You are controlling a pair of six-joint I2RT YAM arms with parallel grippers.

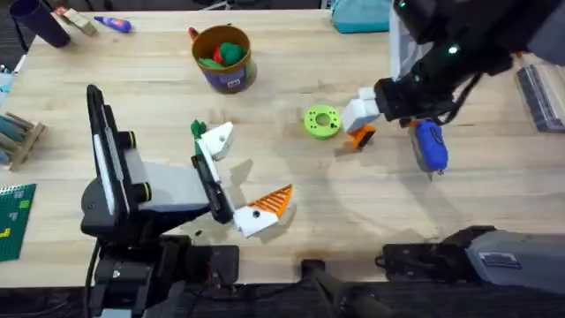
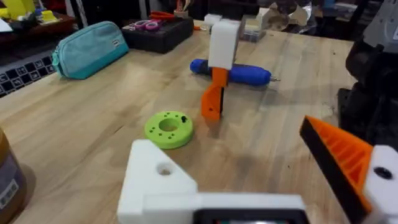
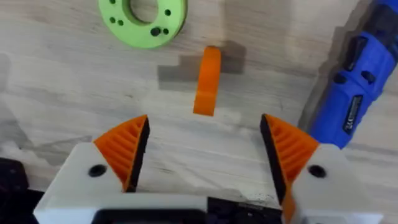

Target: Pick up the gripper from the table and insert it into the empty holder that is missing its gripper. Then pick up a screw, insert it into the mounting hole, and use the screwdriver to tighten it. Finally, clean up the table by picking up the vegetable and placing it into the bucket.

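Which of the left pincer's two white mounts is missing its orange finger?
The holder, the left pincer's mount nearer the bucket: bare white. The other mount carries an orange ribbed finger.

A robotics lab: wooden workbench (image 1: 353, 221), spare printed parts, cluttered desks (image 2: 37, 25) behind.

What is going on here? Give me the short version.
The right gripper hangs open over the loose orange gripper on the table, which sits between its fingers and is not yet grasped. The left gripper rests open near the table's front, and its bare white holder has no pad. The screwdriver lies beside the right gripper, near the green disc. The bucket stands at the back.
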